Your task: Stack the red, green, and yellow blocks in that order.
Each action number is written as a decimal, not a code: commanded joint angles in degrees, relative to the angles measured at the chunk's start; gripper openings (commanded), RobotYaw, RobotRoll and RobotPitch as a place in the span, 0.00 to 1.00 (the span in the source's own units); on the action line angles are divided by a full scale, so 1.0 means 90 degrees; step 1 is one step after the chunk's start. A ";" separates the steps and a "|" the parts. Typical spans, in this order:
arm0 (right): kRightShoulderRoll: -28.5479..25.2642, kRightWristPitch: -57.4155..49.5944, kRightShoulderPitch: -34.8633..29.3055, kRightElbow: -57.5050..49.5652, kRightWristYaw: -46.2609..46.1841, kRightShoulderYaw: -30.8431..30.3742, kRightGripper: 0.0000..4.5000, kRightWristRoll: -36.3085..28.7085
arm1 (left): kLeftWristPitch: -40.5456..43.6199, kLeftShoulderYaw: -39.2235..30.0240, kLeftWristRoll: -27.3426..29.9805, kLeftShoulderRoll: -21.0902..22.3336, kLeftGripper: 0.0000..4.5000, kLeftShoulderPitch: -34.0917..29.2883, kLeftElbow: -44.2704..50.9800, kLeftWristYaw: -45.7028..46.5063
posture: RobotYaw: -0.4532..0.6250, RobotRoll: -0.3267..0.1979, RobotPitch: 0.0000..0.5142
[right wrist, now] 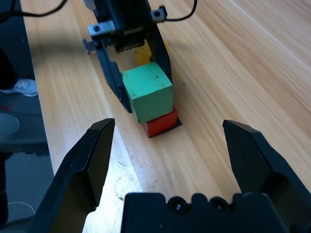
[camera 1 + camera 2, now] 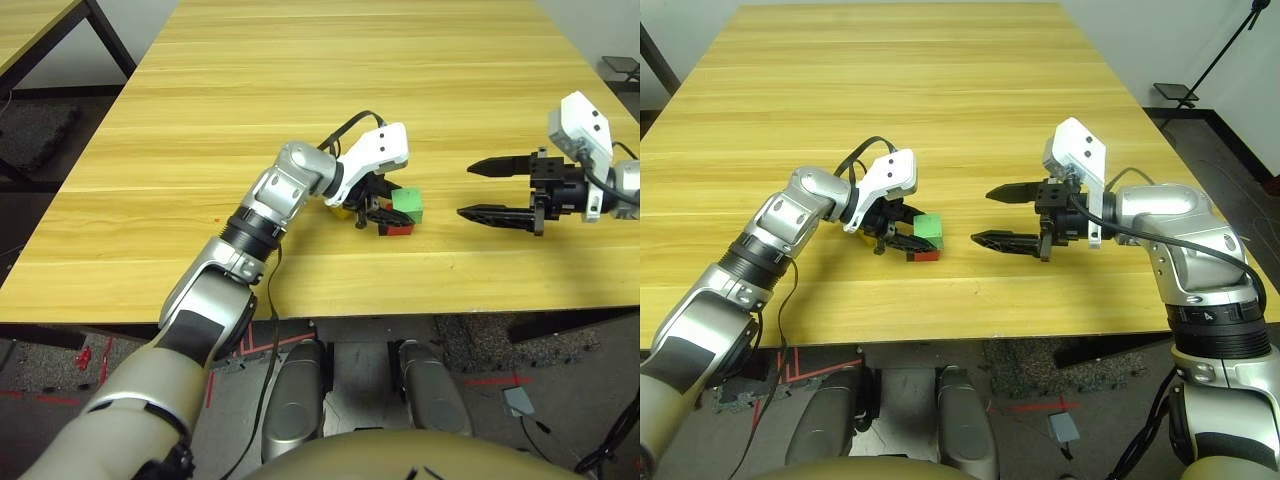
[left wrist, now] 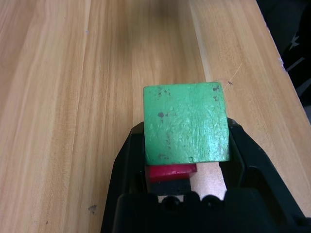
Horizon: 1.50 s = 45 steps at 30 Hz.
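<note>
The green block [image 2: 407, 203] sits on top of the red block [image 2: 399, 229], near the table's front edge. It is slightly offset from the red one in the right wrist view. My left gripper [image 2: 385, 215] is shut on the green block [image 3: 187, 124], one black finger on each side, and the red block [image 3: 170, 172] peeks out beneath. The yellow block [image 2: 342, 212] lies on the table just behind that gripper, mostly hidden by it. My right gripper [image 2: 465, 191] hangs open and empty a short way to the right, facing the stack [image 1: 147, 92].
The wooden table [image 2: 300, 80] stretches wide and bare behind the blocks. Its front edge [image 2: 400, 310] runs close below the stack. A second table [image 2: 30, 30] stands at the far left, and a stand's legs [image 2: 1180, 95] are on the floor to the right.
</note>
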State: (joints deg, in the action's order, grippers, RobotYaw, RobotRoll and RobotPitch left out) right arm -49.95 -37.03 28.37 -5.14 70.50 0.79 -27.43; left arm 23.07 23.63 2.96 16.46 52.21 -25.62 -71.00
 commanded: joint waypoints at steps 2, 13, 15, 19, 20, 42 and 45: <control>-0.0034 -0.0070 -0.0095 -0.0174 -0.0068 0.0107 1.00 -0.0156 | -0.0156 0.0064 -0.0069 -0.0039 0.47 -0.0018 -0.0120 -0.0042 | 0.47 0.50 0.19; -0.0073 -0.0109 -0.0119 -0.0212 -0.0088 0.0099 1.00 -0.0202 | -0.0407 0.0031 -0.0147 -0.0092 0.47 0.0047 -0.0405 -0.0003 | 0.48 0.50 0.20; -0.0078 -0.0123 -0.0127 -0.0222 -0.0082 0.0098 1.00 -0.0208 | -0.0444 0.0027 -0.0157 -0.0091 0.47 0.0050 -0.0451 0.0007 | 0.48 0.49 0.20; -0.0082 -0.0140 -0.0137 -0.0228 -0.0073 0.0090 1.00 -0.0210 | -0.0497 0.0009 -0.0179 -0.0084 0.47 0.0063 -0.0549 0.0044 | 0.48 0.49 0.21; -0.0080 -0.0144 -0.0136 -0.0227 -0.0074 0.0087 1.00 -0.0209 | -0.0515 0.0003 -0.0187 -0.0081 0.47 0.0073 -0.0579 0.0054 | 0.48 0.49 0.21; -0.0031 -0.0125 -0.0003 -0.0113 -0.0037 -0.0009 1.00 -0.0154 | -0.0330 0.0018 -0.0236 -0.0060 0.47 -0.0009 -0.0321 0.0018 | 0.50 0.49 0.21; -0.0014 -0.0121 0.0009 -0.0089 -0.0040 -0.0022 1.00 -0.0149 | -0.0321 0.0017 -0.0255 -0.0067 0.47 0.0009 -0.0328 0.0033 | 0.50 0.49 0.21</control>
State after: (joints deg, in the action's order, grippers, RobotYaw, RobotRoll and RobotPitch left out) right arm -50.06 -38.06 28.24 -6.09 69.95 0.77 -28.30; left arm 19.77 23.03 1.33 15.79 52.93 -28.98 -70.50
